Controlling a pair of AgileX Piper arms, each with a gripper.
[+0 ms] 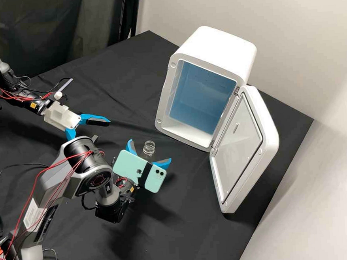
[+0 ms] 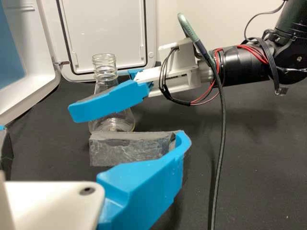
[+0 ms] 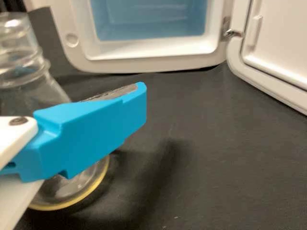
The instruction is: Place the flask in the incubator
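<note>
Black bench [image 1: 145,68]: clear flask [image 1: 148,148] upright, open white incubator [image 1: 215,48] near, probably apart.

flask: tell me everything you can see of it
The clear glass conical flask stands upright on the black bench. It looks empty, and its ribbed neck is open with no stopper. It sits just outside the open white incubator, in front of the opening. The right end effector flanks it, one blue finger on each side; whether they touch it cannot be told.
</note>
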